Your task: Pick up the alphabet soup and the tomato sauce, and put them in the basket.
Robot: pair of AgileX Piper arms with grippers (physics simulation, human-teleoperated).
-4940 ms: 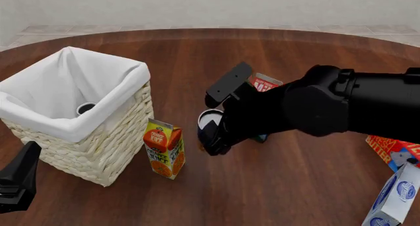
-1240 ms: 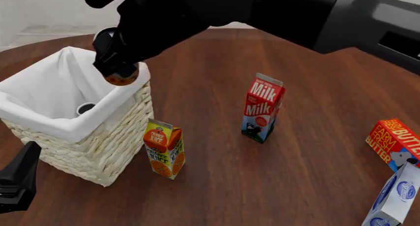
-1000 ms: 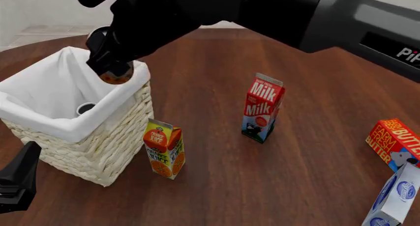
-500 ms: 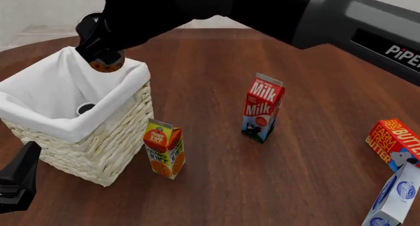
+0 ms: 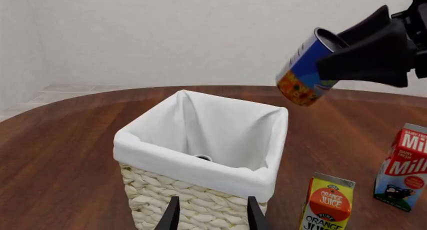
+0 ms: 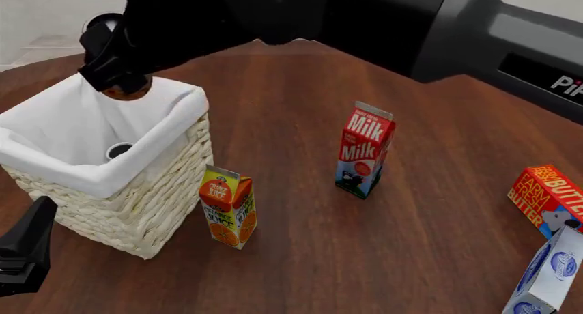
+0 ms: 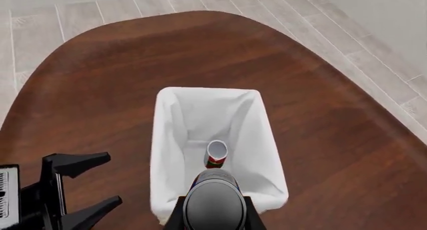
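The alphabet soup (image 5: 301,72), a blue can with orange print, hangs tilted in the air with my right gripper (image 5: 327,52) shut on it. In the front view the alphabet soup (image 6: 124,91) is above the far rim of the basket (image 6: 136,191). The right wrist view looks straight down past the alphabet soup's grey top (image 7: 213,208) into the basket (image 7: 267,155). On the white lining inside stands the tomato sauce (image 7: 215,155), also showing as a light grey top (image 6: 119,150). My left gripper (image 5: 211,217) stays open at the basket's near side, holding nothing.
An orange juice carton (image 6: 228,205) stands a little way off the basket's right side. A milk carton (image 6: 364,150) is further right. A red butter box (image 6: 545,196) and a white-and-blue carton (image 6: 547,273) lie at the right edge.
My right gripper has carried the alphabet soup from beside the milk up and to the left, to above the basket's far rim. The left gripper has not moved.
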